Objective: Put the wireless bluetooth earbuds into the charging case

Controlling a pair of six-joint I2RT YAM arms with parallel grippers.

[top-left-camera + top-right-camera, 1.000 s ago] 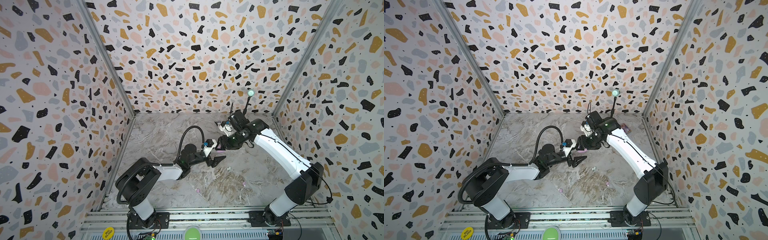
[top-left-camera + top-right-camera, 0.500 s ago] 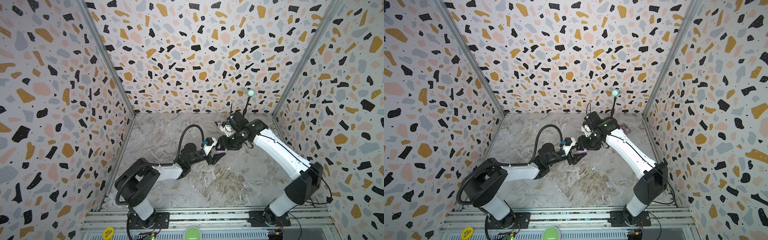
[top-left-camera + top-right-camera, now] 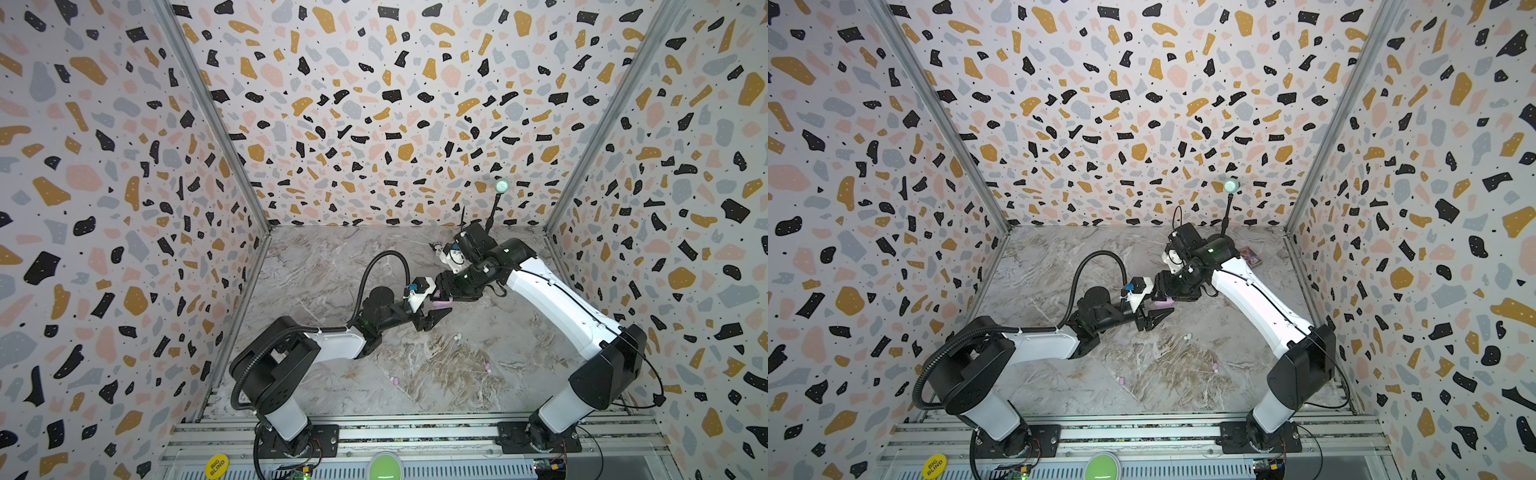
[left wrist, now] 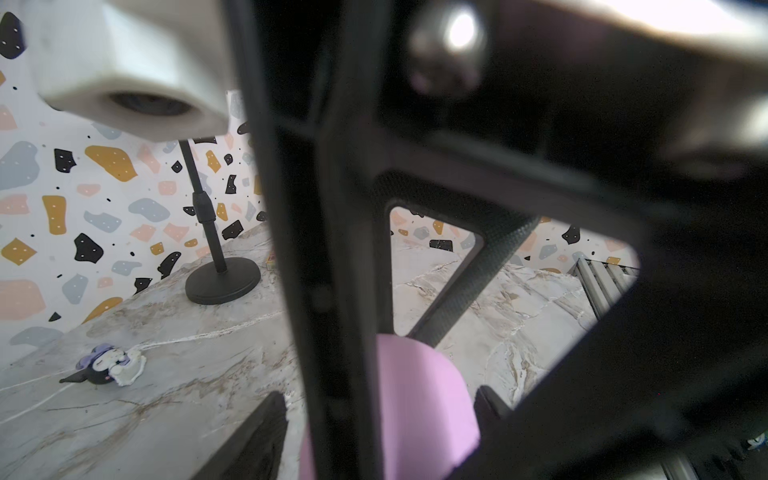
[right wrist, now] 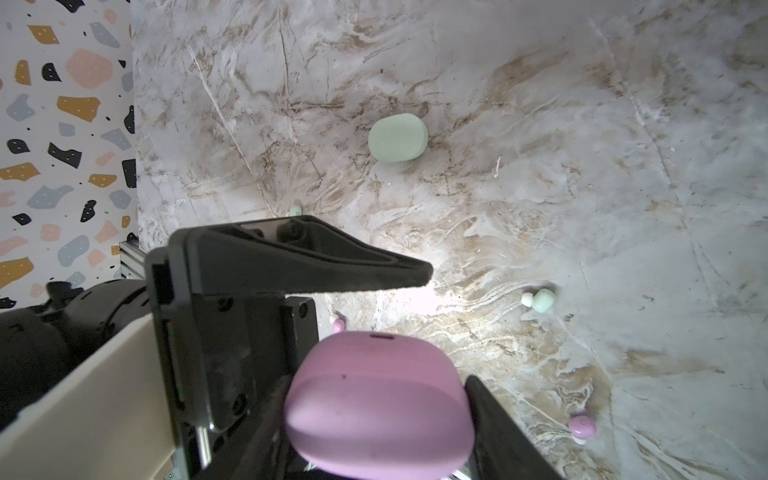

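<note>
Right hand (image 5: pixel 376 386) pinches the pink case (image 5: pixel 374 419) above the desk (image 5: pixel 582 166). Left hand (image 3: pixel 435 317) straddles it, grip unclear. Earbuds (image 5: pixel 540 300) lie loose.

black stand (image 4: pixel 222 280): upright by back wall (image 3: pixel 374 124) | cartoon figurine (image 4: pixel 109 368): lying on tabletop (image 4: pixel 187 324) | colourful box (image 3: pixel 1250 256): back-right corner

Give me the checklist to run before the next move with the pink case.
1. Grip of right pincer on pink charging case: ok, the case sits between its fingers.
2. Case lid open: not ok, it looks shut.
3. Hold of left pincer on the case: cannot tell.
4. Both pink earbuds located: ok, one in the open, the other half hidden behind the case.
5. Nearest mint earbud and mint case clear of the pincers: ok.
</note>
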